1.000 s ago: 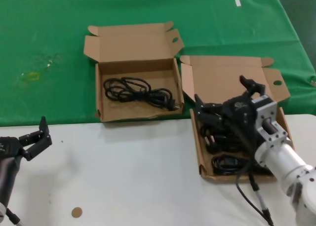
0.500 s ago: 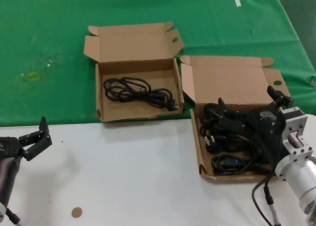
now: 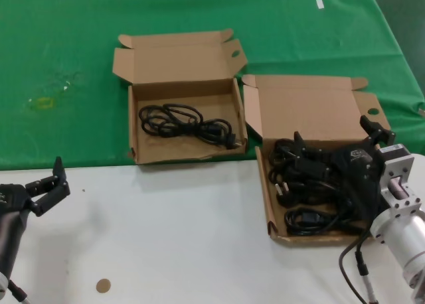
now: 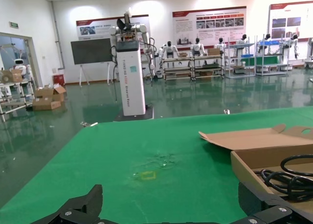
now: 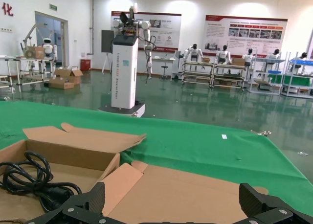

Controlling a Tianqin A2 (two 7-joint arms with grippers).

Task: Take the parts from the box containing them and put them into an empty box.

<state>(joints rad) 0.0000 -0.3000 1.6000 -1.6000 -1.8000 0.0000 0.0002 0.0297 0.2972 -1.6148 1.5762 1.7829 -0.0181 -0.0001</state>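
From the head camera I see my right gripper [image 3: 339, 151] low over the near-right cardboard box [image 3: 312, 105], the one with the neat front edge, where several bundles of black power cords [image 3: 299, 191] lie in a pile. Its two fingers stand wide apart, one near the middle of the box and the other near the right wall, and I see nothing held between them; whether the tips touch the cords I cannot tell. The second box [image 3: 143, 151], with the wrinkled front wall, sits further back on the green cloth [image 3: 66, 52], to the left, and one cord bundle [image 3: 186, 123] lies inside it. My left gripper [image 3: 46, 184] waits at the left edge over the white table [image 3: 166, 237], fingers spread and empty. A small brown disc [image 3: 102, 285] lies on the table near the front.
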